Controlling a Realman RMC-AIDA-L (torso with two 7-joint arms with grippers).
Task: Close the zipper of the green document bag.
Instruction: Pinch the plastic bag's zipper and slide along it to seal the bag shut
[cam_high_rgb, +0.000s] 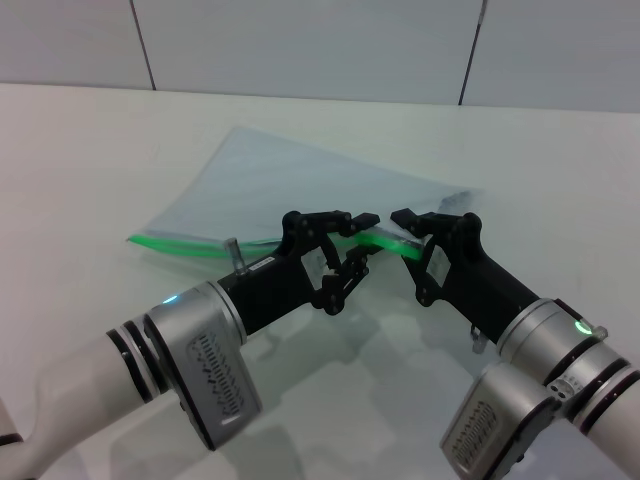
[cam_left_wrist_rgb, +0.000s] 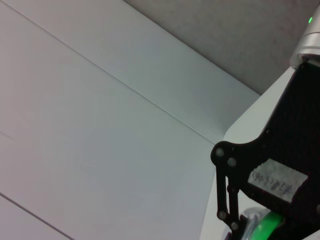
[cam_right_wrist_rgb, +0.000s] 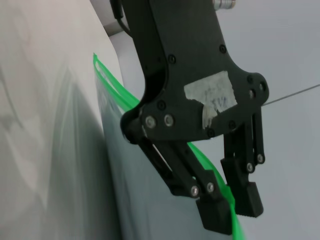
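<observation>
Closely, both tools (cam_high_rgb: 350, 228) (cam_high_rgb: 407, 222) flank the raised zipper (cam_high_rgb: 385, 242).

The head camera looks forward and down from above, taking in the white surface (cam_high_rgb: 90, 150), both arms and the wall behind. The left wrist camera sits close, facing the wall, with the right gripper (cam_left_wrist_rgb: 280, 180) at lower right. The right wrist camera sits close on the left gripper (cam_right_wrist_rgb: 230, 210) and the zipper (cam_right_wrist_rgb: 112, 82), both shared with the head view.
</observation>
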